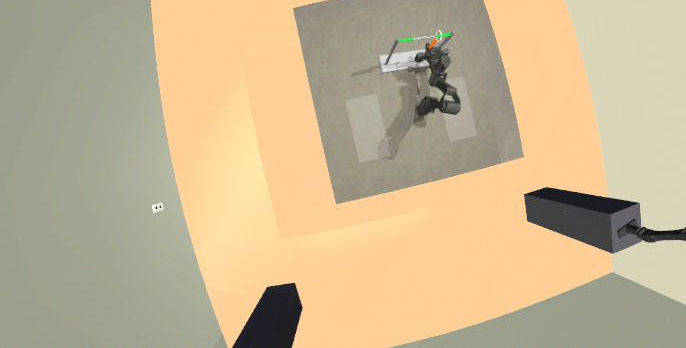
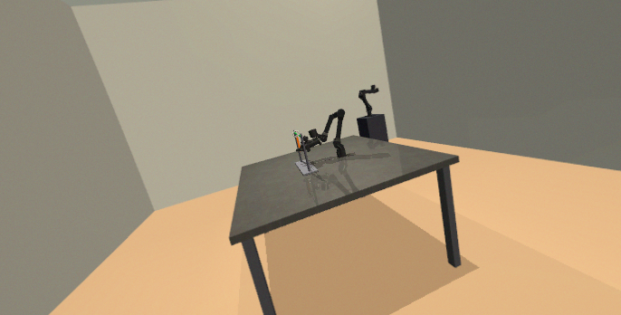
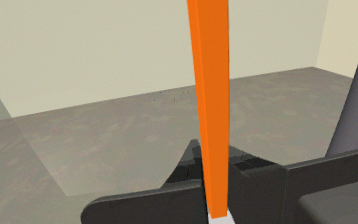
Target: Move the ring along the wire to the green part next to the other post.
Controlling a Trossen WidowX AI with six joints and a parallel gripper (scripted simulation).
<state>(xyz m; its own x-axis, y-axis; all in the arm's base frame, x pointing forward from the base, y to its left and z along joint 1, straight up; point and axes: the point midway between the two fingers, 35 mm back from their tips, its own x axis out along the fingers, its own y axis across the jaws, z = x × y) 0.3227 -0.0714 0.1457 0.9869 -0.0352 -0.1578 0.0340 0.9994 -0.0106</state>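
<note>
The white ring (image 1: 439,31) hangs around the right green part (image 1: 447,35) of the wire, next to the right post (image 1: 446,40) (image 3: 356,100), near where the grey part (image 1: 424,37) begins. Its orange handle (image 1: 433,43) (image 2: 298,141) (image 3: 215,100) points down toward the arm. My gripper (image 1: 429,48) (image 2: 300,148) (image 3: 201,144) is shut on the handle near its lower end. The other green part (image 1: 406,40) is by the left post (image 1: 392,52). The ring is out of the wrist view. Its exact clearance from the wire is too small to tell.
Both posts stand on a pale base plate (image 1: 384,68) (image 2: 312,172) on the dark table (image 1: 340,172) (image 2: 267,210). The right post is close beside the gripper, on the right in the wrist view. A second arm (image 2: 364,97) stands on a dark pedestal beyond the table.
</note>
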